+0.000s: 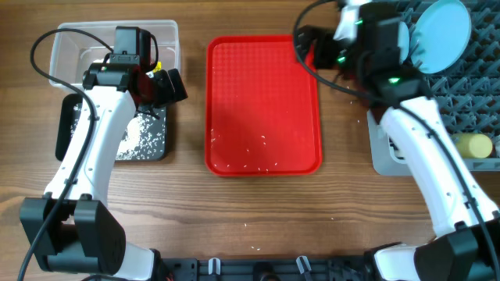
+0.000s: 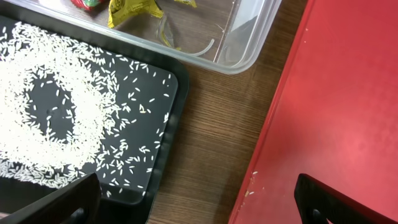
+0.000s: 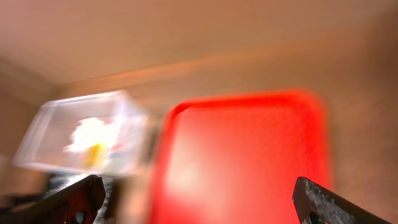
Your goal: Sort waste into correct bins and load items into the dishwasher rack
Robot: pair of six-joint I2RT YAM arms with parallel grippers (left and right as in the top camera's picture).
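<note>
Few white grains [image 1: 262, 140] lie on the red tray [image 1: 262, 86], near its front edge, and a couple more lie on the bench [image 1: 180, 234] in front of it. I think getting these into the black bin [image 1: 69, 129] is the job now.

The left pincer [image 1: 160, 84] hangs over the near corners of the clear bin [image 1: 70, 51] and the black bin, just beside the tray. It is wide open and holds nothing. To do this well, it should take the tray by its rim and lift it slowly. Then it should tip the tray so the low corner sits over the black bin, not over the strip of bare wood. Going fast could make the grains jump onto the bench.

The right pincer [image 1: 308, 45] is up by the rack [image 1: 469, 86]. There the plate [image 1: 441, 27] stands on its edge, and a yellow cup [image 1: 476, 146] sits nearer the front. Its fingers are spread apart too, with nothing between them.

The top view shows both arms, the rack and the whole tray. The left wrist view shows what the arm hides from above. It shows a big ring of rice [image 2: 25, 124] in the black bin, and a yellow wrapper [image 2: 134, 9] and a red wrapper [image 2: 87, 3] in the clear bin. The right wrist view is blurry, but a white tissue [image 3: 90, 134] shows in the clear bin.
</note>
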